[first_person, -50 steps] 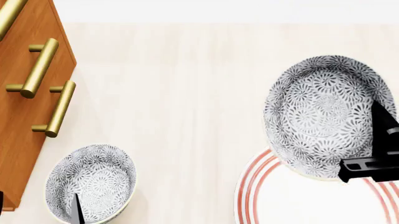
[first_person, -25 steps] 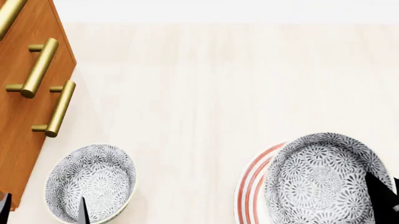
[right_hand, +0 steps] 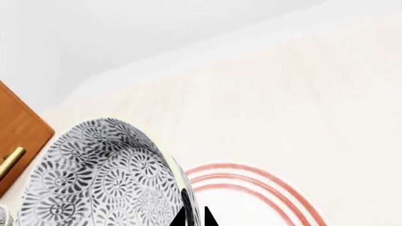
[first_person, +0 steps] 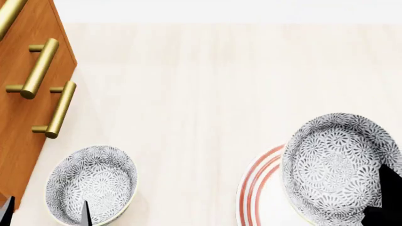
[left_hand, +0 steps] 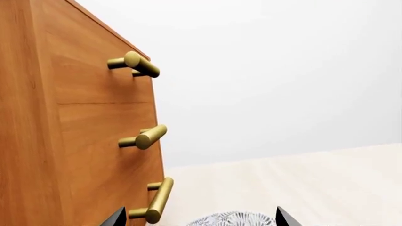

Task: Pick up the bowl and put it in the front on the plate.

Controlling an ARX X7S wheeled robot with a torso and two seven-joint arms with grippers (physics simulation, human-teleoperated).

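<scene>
Grey-blue patterned, the bowl [first_person: 339, 167] is hanging tilted over the red-ringed plate [first_person: 254, 188], the right end effector [right_hand: 193, 217] pinching its rim, with setting it down and letting go remaining.

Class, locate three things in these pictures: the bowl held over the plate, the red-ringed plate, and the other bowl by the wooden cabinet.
bowl [first_person: 336, 165], head view, patterned inside.
plate [first_person: 256, 190], head view, red-ringed rim.
other bowl [first_person: 94, 181], head view, patterned inside.
</scene>
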